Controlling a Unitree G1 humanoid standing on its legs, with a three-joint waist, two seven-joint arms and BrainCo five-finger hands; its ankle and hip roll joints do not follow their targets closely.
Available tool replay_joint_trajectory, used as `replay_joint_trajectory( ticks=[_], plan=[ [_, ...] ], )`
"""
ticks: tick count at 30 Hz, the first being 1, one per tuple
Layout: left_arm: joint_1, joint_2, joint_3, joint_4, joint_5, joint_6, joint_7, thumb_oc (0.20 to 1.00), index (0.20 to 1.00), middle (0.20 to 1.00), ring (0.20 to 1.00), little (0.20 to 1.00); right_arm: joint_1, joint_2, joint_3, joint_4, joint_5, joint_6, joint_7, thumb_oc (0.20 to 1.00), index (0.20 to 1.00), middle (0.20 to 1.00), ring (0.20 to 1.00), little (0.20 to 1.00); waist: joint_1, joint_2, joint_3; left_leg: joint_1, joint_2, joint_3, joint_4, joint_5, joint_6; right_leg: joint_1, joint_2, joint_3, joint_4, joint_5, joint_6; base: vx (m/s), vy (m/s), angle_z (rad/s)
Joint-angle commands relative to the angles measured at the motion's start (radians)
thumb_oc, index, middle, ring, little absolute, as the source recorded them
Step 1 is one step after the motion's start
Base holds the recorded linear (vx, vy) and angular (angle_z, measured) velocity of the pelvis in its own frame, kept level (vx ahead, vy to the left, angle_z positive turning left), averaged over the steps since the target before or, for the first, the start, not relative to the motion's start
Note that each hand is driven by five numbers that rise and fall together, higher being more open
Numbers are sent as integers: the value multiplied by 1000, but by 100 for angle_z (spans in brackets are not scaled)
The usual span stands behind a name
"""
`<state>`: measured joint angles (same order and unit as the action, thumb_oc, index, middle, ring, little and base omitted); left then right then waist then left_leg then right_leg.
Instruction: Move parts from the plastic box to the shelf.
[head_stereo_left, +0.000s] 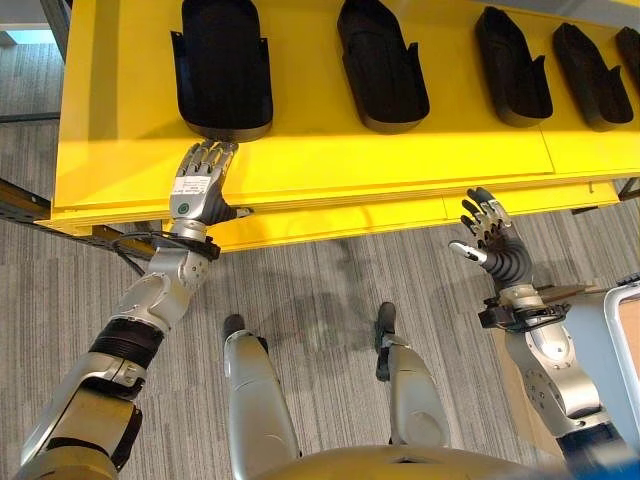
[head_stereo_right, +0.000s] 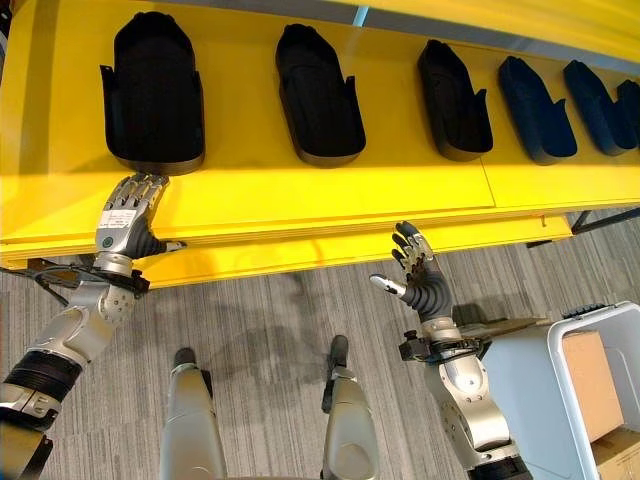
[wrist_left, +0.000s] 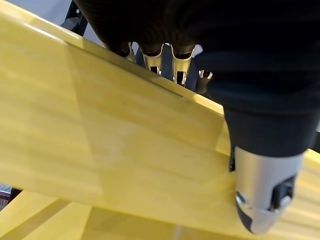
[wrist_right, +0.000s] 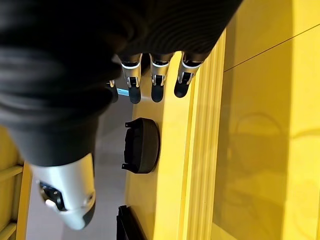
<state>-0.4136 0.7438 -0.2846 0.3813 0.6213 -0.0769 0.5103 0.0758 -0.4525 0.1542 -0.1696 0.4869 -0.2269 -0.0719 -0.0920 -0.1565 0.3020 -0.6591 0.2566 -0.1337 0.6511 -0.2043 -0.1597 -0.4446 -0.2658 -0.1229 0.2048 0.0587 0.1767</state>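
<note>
Five parts (head_stereo_right: 318, 95) in a row on shelf (head_stereo_right: 300, 190), plastic box (head_stereo_right: 560, 400) right, below it.

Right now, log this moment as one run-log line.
left hand: open, fingers at leftmost black part on yellow shelf | right hand: open, empty, short of shelf edge | plastic box: lower right on floor

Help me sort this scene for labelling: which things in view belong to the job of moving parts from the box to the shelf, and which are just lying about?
Belongs to the job:
- yellow shelf
- black parts in a row on it
- plastic box, lower right
- left hand, fingers straight at the leftmost part
- right hand, open, empty

Just lying about:
- cardboard box in the plastic box
</note>
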Motion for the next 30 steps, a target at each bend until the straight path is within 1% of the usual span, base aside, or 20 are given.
replay_joint_trajectory(
  ticks=[1,13,21,22,23,26,27,29,30],
  plan=[
    [-84,-46,-33,48,-13,1,-16,1000,1000,1000,1000,1000,-24,-66,-53,-63,11,-74,-2,1000,1000,1000,1000,1000,-28,32,-4,35,-20,94,-143,106,61,-33,9,-17,226,-118,-30,0,0,0],
    [-135,-30,-37,62,-21,8,-9,1000,1000,1000,1000,1000,-25,-69,-50,-60,11,-68,2,1000,1000,1000,1000,1000,-34,33,-19,37,-18,95,-145,104,60,-38,11,-12,226,-116,-29,0,0,0],
    [-133,-41,-47,61,-44,0,-22,1000,1000,1000,1000,1000,-26,-66,-43,-59,13,-67,4,1000,1000,1000,1000,1000,-35,35,-19,36,-18,96,-143,104,61,-38,12,-9,227,-116,-31,0,0,0],
    [-120,-44,-43,48,-47,-6,-28,1000,1000,1000,1000,1000,-26,-66,-44,-60,12,-66,4,1000,1000,1000,1000,1000,-34,35,-17,36,-18,96,-143,104,61,-37,12,-9,227,-116,-31,0,0,0],
    [-66,-54,-27,0,-57,-24,-48,1000,1000,1000,1000,1000,-21,-64,-51,-64,10,-65,4,1000,1000,1000,1000,1000,-28,37,-13,44,-19,98,-145,103,62,-30,12,-10,227,-117,-30,0,0,0],
    [-18,-57,-12,-35,-63,-37,-65,1000,1000,1000,1000,1000,-18,-62,-57,-63,10,-63,4,1000,1000,1000,1000,1000,-22,37,-10,49,-19,97,-147,102,63,-22,11,-11,225,-118,-30,0,0,0],
    [37,-69,4,-85,-99,-60,-95,1000,1000,1000,1000,1000,-15,-57,-62,-62,7,-62,3,1000,1000,1000,1000,1000,-15,38,-7,58,-20,95,-149,101,65,-11,9,-13,224,-120,-31,0,0,0],
    [103,-68,23,-150,-132,-87,-130,1000,1000,1000,1000,1000,-12,-53,-68,-62,5,-61,3,1000,1000,1000,1000,1000,-7,41,-3,72,-21,93,-154,101,65,2,9,-15,222,-122,-31,0,0,0],
    [182,-64,51,-229,-195,-114,-184,1000,1000,1000,1000,1000,-8,-49,-72,-62,4,-58,4,1000,1000,1000,1000,1000,-1,44,0,93,-23,95,-165,101,66,22,5,-18,217,-123,-30,30,-25,-5]
  ],
)
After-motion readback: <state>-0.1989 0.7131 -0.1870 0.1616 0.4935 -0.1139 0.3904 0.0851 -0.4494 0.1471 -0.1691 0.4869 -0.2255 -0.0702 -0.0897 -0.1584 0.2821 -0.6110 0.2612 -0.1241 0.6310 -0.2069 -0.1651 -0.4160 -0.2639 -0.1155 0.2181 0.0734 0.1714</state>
